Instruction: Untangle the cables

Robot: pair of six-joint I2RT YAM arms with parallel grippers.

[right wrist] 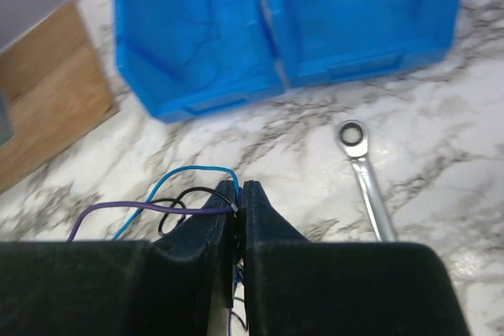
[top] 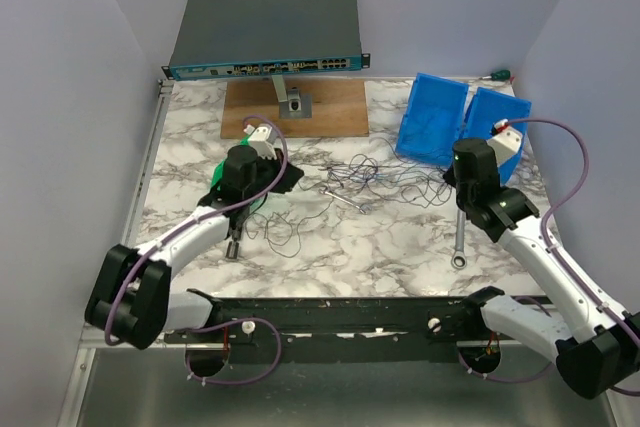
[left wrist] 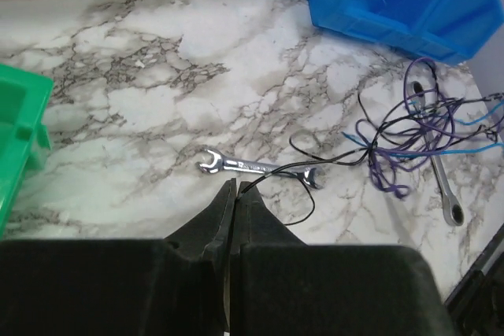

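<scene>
1. The left gripper (left wrist: 236, 186) has its fingers pressed together, tips nipping one black strand (left wrist: 346, 159) of the cables (left wrist: 370, 149). It sits over the left-middle of the table (left wrist: 157, 100), w/ a green bin (left wrist: 20, 116) just beside it.
2. From those tips the black strand runs off to the right. It crosses the right end of a small silver wrench (left wrist: 260, 168) lying just ahead of the tips, then joins the main knot.
3. The right gripper (right wrist: 239, 190) has its jaws closed tight, clamped on the cables. Purple, blue & black ones show at the tips and leave to the left in the right wrist view.
4. Cables overall: a thin, scribbly bundle in the middle of the table, long axis left-right, strung betw. the two grippers. A few loose loops trail toward the near edge beside the left arm.
5. A long ratchet wrench (top: 458, 237) lies toward the right edge, axis far-to-near, ring end toward the near edge. In the left wrist view several strands cross it; over or under, can't tell.
6. Two blue bins (top: 460, 122) stand side by side at the far-right corner, tipped up.
7. A wood board (top: 295, 107) lies at the middle of the far edge, w/ a network switch (top: 265, 32) behind it.
</scene>
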